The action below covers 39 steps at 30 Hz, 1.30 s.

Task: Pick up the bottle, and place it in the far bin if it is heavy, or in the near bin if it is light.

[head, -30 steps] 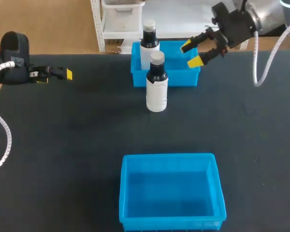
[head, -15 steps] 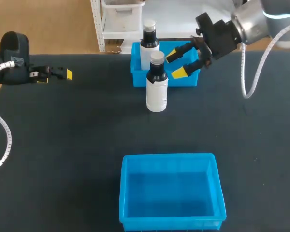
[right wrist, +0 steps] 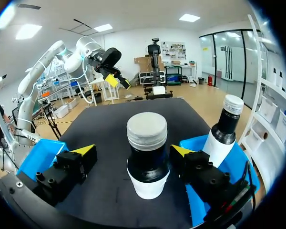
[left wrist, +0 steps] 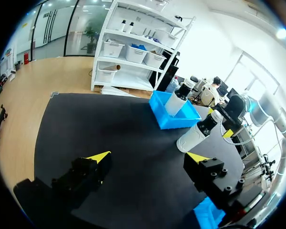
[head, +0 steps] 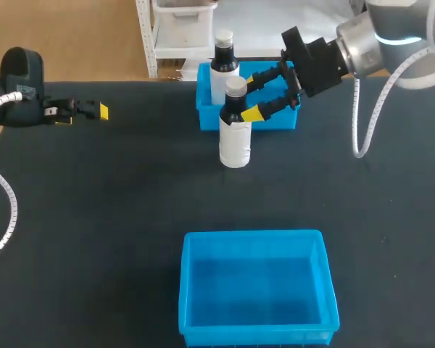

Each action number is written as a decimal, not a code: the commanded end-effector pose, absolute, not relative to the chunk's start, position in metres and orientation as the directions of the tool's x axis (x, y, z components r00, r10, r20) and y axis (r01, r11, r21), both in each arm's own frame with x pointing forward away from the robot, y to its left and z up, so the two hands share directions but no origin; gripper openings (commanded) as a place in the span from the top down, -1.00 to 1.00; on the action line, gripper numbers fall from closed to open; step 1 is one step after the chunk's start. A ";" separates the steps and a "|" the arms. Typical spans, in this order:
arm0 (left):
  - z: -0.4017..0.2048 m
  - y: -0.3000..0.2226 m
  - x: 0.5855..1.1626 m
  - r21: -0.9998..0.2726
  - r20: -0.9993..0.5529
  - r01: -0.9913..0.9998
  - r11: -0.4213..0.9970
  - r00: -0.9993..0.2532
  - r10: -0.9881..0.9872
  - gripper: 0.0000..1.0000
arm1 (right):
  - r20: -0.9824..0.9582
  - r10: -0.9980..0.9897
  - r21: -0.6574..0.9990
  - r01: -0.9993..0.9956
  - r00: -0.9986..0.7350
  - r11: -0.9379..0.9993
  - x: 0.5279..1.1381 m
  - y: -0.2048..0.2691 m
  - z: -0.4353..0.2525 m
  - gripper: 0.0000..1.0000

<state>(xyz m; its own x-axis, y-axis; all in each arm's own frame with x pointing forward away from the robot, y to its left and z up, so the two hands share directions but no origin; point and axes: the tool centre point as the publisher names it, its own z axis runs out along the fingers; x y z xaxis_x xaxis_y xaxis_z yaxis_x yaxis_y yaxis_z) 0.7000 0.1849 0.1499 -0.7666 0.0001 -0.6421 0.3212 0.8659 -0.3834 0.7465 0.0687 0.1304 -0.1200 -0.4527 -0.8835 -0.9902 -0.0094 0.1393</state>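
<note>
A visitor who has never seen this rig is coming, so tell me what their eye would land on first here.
The white plastic bottle with black neck and silver cap stands out on the black table, the right gripper open astride its neck. Then two bright blue plastic bins: the far bin behind it holds a second such bottle; the near bin sits at the front edge.

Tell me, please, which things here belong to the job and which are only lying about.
Job: free-standing bottle; far bin; near bin; right end effector, open around that bottle's neck.
Lying about: second bottle, upright in the far bin; left end effector, open, away from both bottles.
</note>
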 end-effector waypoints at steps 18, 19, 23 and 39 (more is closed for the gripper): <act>0.150 0.185 0.700 -0.383 -0.642 0.321 0.866 -0.767 0.000 -1.00 | -0.893 -0.426 0.162 -0.987 -0.146 -0.002 0.764 0.093 0.117 -1.00; 0.150 0.185 0.700 -0.383 -0.642 0.321 0.866 -0.767 0.000 -1.00 | -0.892 -0.427 0.162 -0.987 -0.147 0.000 0.764 0.094 0.117 -1.00; 0.150 0.185 0.700 -0.383 -0.642 0.321 0.866 -0.767 0.000 -1.00 | -0.891 -0.429 0.163 -0.987 -0.149 0.004 0.765 0.093 0.116 -1.00; 0.150 0.185 0.700 -0.383 -0.642 0.321 0.866 -0.767 0.000 -1.00 | -0.882 -0.436 0.191 -0.981 -0.180 0.019 0.748 0.078 0.114 -1.00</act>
